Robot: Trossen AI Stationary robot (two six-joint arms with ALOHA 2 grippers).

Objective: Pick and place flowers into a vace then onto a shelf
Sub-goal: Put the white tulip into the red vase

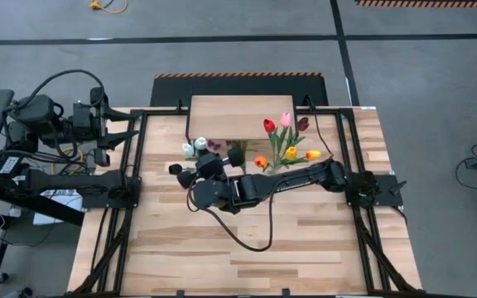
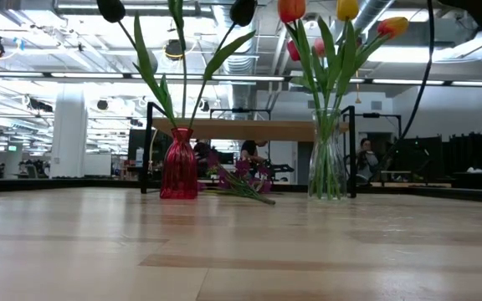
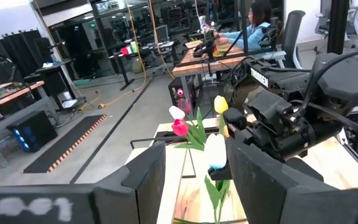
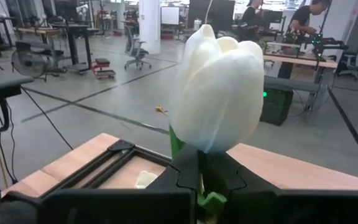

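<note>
Gripping white tulip (image 4: 219, 87), right claw (image 4: 202, 180) shut over plank table (image 1: 305, 240); workshop desks, concrete floor behind; left claw half-open, empty

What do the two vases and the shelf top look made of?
Red vase: translucent tinted glass by the look, glossy, ribbed; light passes through. Clear vase: clear glass or possibly acrylic; the stems show through its wall. Shelf: pale wood board, matte, on thin black legs that look like metal.
</note>
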